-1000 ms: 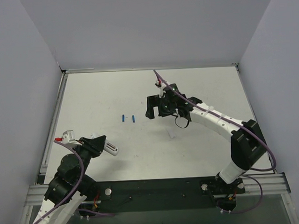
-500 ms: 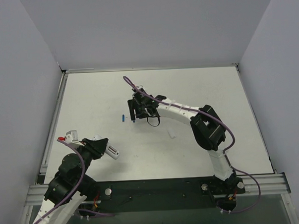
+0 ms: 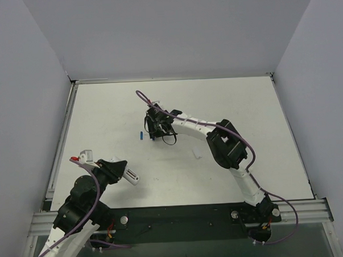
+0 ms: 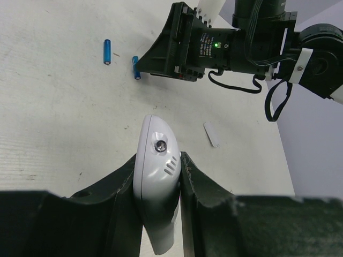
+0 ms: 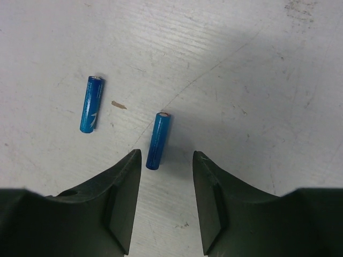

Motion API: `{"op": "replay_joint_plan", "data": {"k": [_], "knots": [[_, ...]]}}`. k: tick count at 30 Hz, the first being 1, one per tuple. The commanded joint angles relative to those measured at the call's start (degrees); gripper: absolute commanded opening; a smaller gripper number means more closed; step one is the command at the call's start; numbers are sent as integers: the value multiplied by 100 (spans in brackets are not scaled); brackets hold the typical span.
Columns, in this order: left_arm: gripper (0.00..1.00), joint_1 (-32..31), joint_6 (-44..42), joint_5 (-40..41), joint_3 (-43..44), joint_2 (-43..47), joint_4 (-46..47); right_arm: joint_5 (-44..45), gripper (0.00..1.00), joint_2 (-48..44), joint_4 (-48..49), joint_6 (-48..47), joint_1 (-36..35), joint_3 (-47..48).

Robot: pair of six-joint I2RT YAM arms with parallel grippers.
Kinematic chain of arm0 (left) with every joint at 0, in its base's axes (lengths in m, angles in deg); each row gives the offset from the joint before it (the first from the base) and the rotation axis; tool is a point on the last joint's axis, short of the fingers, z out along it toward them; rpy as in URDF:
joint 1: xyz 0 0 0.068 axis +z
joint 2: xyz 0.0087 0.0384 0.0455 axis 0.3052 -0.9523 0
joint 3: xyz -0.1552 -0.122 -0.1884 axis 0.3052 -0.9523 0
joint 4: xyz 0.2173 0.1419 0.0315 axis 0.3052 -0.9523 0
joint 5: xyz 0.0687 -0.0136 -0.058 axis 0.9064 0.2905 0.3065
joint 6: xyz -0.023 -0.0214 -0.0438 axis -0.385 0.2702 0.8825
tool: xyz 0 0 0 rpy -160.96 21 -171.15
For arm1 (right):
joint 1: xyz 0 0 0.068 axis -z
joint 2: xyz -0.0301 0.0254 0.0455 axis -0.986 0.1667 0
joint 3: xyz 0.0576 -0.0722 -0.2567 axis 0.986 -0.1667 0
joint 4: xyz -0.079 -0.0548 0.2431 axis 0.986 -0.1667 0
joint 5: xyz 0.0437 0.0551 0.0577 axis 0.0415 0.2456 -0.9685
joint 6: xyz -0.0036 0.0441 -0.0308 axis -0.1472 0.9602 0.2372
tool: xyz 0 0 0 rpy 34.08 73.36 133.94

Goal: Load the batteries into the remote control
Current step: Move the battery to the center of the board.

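My left gripper point(image 4: 157, 158) is shut on the white remote control point(image 4: 156, 176), which it holds on edge above the table, near the front left point(image 3: 130, 176). Two blue batteries lie side by side on the table. The one on the left point(image 5: 91, 104) lies apart from my right gripper. The other one point(image 5: 158, 140) lies just ahead of my right gripper point(image 5: 166, 156), close to its left fingertip point(image 5: 133, 158). That gripper points down over the table middle point(image 3: 153, 132), with its jaws apart and nothing between them.
A small white flat cover point(image 3: 197, 153) lies on the table to the right of the batteries, also seen as a white cover point(image 4: 211, 134) from the left wrist. Grey walls enclose the white table point(image 3: 102, 109) on three sides.
The right arm has swung left from the table's middle right to stand over the batteries, and its jaws have narrowed. The left gripper with the remote has barely shifted.
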Motion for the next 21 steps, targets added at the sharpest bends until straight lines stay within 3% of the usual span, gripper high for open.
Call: {"op": "replay_joint_plan", "data": {"k": [1,15,21], "knots": [[0,7,42,-116,36,482,263,80,37,194,-196,16,-114,341],[0,7,121,-196,1,482,290,1134,24,247,-574,-466,-412,34],[0,7,192,-248,-61,473,386,1276,9,186,-574,-616,-421,-142]]}}
